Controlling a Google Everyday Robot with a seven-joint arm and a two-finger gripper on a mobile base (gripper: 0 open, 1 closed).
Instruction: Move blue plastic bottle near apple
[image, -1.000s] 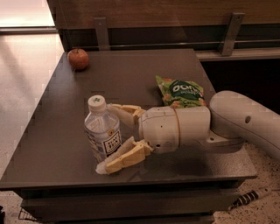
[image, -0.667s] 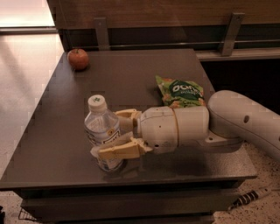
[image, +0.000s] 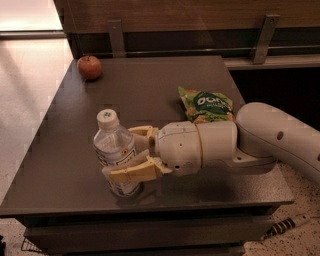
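The blue plastic bottle (image: 114, 148), clear with a white cap and a white label, stands upright near the front left of the dark table (image: 150, 95). My gripper (image: 131, 152) reaches in from the right and is shut on the bottle's body, one yellowish finger (image: 131, 172) in front of it and one behind. The apple (image: 89, 67), small and red, sits at the table's far left corner, well apart from the bottle.
A green snack bag (image: 206, 105) lies on the table's right side, just behind my white arm (image: 260, 137). A wooden wall with metal brackets (image: 116, 37) runs along the table's back. Light floor lies to the left.
The fingers have closed from a wide spread onto the bottle's body. The bottle and the apple stay where they were.
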